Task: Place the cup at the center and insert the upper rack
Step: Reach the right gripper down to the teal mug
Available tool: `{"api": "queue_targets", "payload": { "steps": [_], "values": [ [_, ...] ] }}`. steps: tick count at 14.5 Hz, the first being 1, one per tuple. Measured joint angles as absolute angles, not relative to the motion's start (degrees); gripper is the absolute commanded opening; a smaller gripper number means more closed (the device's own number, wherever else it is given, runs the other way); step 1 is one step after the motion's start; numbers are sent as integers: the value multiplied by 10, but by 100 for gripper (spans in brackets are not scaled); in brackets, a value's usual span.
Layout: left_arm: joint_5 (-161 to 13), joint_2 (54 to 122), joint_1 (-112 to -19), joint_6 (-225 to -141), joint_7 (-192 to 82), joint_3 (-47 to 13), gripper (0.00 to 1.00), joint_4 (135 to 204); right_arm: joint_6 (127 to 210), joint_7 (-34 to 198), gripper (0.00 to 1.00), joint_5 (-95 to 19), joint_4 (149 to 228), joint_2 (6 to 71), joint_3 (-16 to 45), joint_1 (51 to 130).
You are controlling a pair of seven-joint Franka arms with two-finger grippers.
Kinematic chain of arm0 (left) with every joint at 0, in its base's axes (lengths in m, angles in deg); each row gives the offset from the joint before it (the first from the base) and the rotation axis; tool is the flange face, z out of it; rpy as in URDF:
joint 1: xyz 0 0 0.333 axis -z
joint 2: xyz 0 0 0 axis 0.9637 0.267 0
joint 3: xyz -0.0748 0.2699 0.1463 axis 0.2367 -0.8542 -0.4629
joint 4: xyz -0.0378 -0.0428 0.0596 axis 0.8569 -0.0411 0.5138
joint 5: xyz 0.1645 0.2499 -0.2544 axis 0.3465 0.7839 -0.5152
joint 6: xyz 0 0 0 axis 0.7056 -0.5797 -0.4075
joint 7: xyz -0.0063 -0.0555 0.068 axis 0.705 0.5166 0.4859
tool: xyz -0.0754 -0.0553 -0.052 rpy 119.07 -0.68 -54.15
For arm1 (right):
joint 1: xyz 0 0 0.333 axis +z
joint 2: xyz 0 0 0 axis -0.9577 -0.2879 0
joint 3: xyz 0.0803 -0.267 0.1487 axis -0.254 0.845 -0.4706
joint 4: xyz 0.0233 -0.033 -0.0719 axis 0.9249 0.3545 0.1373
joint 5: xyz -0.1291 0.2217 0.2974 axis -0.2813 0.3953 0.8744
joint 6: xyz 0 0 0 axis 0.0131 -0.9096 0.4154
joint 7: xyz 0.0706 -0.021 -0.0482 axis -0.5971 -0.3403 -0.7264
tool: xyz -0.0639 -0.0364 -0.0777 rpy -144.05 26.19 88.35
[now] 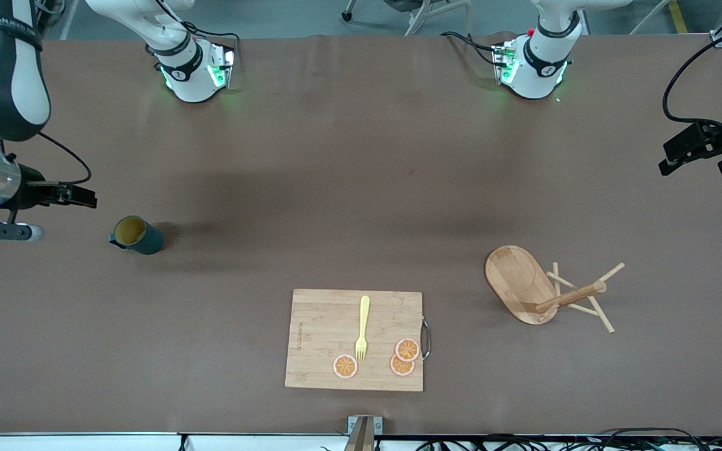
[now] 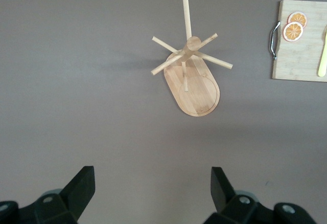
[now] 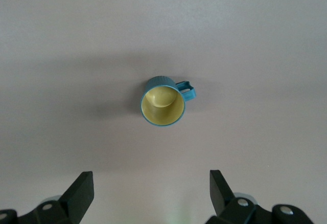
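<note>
1. We see the right gripper (image 3: 148,196) hanging wide open and empty over the table (image 1: 348,188) at the right arm's end.
2. The cup (image 1: 137,235) stands upright on the table, apart from that gripper, at its 4 o'clock in the front view.
3. The left gripper (image 2: 153,193), also wide open and empty, hangs over the left arm's end.
4. The upper rack (image 1: 539,288) stands at its 8 o'clock, well apart.

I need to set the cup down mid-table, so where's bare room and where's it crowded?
Bare tabletop lies between the cup and the upper rack, farther from the front camera than the cutting board. The board is crowded with a fork and orange slices.
</note>
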State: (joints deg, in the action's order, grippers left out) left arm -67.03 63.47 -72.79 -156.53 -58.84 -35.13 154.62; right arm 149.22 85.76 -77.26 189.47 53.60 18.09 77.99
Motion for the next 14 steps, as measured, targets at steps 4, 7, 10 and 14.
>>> {"api": "queue_targets", "payload": {
  "steps": [4,7,10,14],
  "values": [
    [-670,635,-728,-1565,-588,-351,100,1546,1492,857,100,-772,1867,492,178,781],
    [-670,635,-728,-1565,-588,-351,100,1546,1492,856,100,-760,1863,455,175,787],
    [-670,635,-728,-1565,-588,-351,100,1546,1509,856,100,-745,1873,417,175,789],
    [-670,635,-728,-1565,-588,-351,100,1546,1545,829,100,-743,1903,392,176,789]
  ]
}}
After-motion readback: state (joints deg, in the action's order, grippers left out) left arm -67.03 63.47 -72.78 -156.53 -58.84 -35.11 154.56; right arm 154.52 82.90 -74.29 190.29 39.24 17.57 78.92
